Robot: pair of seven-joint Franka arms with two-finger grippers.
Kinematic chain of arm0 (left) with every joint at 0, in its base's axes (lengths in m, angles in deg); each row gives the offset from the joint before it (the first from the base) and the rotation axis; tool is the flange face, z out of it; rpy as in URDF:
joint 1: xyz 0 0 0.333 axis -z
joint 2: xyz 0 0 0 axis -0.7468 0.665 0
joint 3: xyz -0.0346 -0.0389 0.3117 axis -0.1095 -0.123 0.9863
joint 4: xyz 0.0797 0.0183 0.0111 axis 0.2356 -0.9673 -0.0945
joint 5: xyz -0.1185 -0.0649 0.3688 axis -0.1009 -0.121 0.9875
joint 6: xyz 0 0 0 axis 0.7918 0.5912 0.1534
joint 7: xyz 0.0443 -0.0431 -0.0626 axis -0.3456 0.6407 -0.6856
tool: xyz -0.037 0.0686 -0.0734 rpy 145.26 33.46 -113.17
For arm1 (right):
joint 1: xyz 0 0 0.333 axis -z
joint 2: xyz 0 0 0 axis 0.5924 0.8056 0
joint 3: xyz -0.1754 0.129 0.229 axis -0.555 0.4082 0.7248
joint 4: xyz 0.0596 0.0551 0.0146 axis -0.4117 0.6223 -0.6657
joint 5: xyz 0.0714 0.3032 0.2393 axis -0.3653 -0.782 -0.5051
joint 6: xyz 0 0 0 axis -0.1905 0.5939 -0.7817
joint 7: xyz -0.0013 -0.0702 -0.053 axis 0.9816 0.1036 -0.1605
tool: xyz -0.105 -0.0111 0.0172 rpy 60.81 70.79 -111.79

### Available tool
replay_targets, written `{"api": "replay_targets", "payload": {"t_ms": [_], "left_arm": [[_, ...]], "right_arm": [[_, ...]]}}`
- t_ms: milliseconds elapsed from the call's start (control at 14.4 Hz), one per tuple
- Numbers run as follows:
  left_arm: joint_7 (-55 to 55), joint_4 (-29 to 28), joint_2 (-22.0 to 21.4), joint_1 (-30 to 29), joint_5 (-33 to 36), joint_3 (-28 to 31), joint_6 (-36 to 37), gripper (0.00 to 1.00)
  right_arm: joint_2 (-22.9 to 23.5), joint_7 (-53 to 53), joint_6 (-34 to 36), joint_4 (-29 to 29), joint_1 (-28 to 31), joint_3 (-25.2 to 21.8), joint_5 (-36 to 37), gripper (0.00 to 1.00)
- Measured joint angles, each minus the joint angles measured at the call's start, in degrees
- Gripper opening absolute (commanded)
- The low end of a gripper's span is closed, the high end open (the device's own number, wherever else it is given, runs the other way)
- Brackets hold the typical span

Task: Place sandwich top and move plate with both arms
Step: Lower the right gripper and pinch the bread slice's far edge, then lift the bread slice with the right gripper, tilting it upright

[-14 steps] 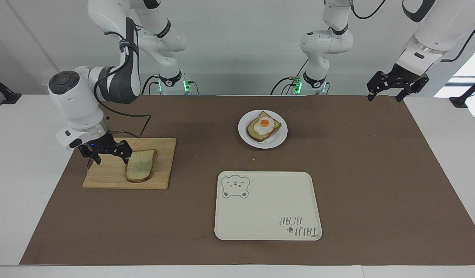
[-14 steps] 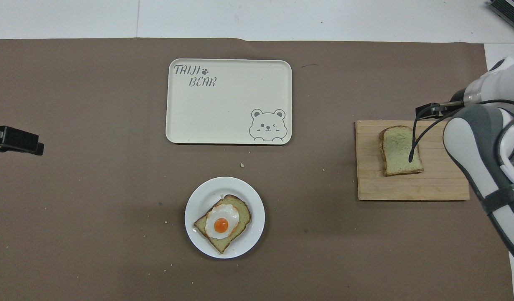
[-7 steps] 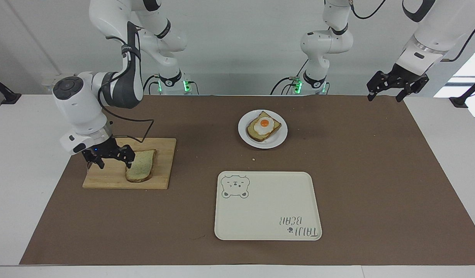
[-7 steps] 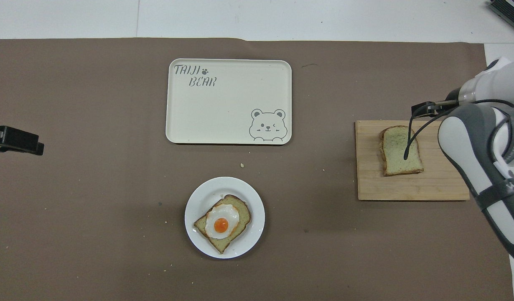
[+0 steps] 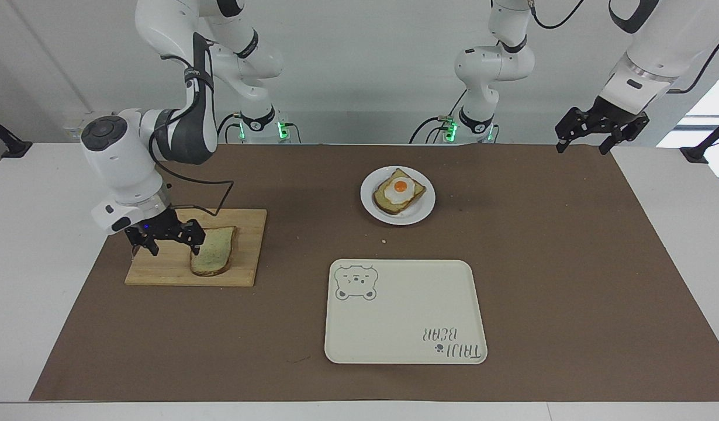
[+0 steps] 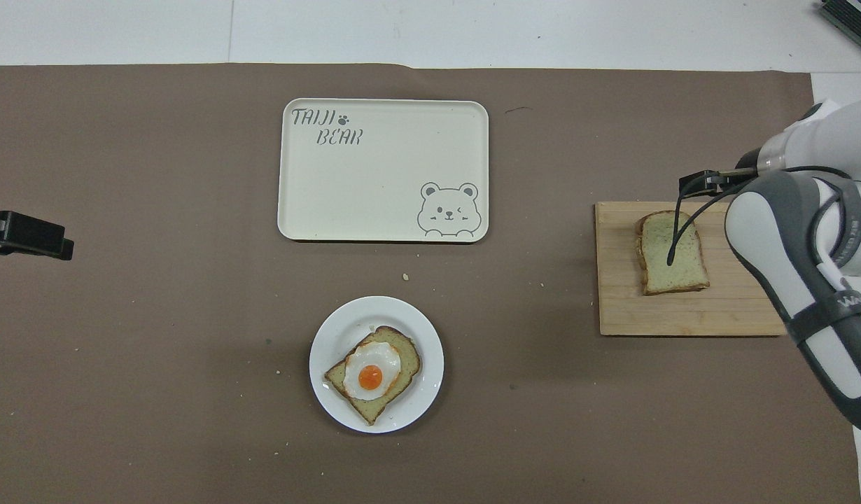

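The sandwich top (image 5: 214, 252) (image 6: 672, 253), a pale speckled bread slice with brown crust, lies flat on a wooden board (image 5: 242, 275) (image 6: 682, 315) at the right arm's end of the table. My right gripper (image 5: 168, 241) hangs open high over the board. Both fingertips are still well above the slice. The plate (image 5: 425, 206) (image 6: 332, 336), small, round and white, carries a toast slice with a fried egg (image 5: 399, 190) (image 6: 372, 372). At the left arm's end my left gripper (image 5: 583, 146) (image 6: 24, 234) waits open above the table's edge.
A cream rectangular tray with a bear drawing (image 5: 403, 316) (image 6: 381, 175) lies farther from the robots than the plate. A brown mat (image 5: 558, 263) covers the table. A few crumbs lie between plate and tray. A cable loops from the right arm's wrist over the board.
The right gripper has shifted a little toward the bread slice and its wrist has turned slightly. The slice, the plate and the left arm have not moved.
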Motion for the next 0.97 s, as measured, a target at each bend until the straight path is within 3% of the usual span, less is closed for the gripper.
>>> {"api": "replay_targets", "payload": {"t_ms": [416, 972], "left_arm": [[0.0, 0.0, 0.0, 0.0, 0.0, 0.0, 0.0, 1.0], [0.0, 0.0, 0.0, 0.0, 0.0, 0.0, 0.0, 1.0]], "right_arm": [[2.25, 0.52, -1.78, 0.3, -0.16, 0.24, -3.75, 1.0], [2.13, 16.98, -1.09, 7.51, 4.28, -0.11, -9.16, 1.0]]}}
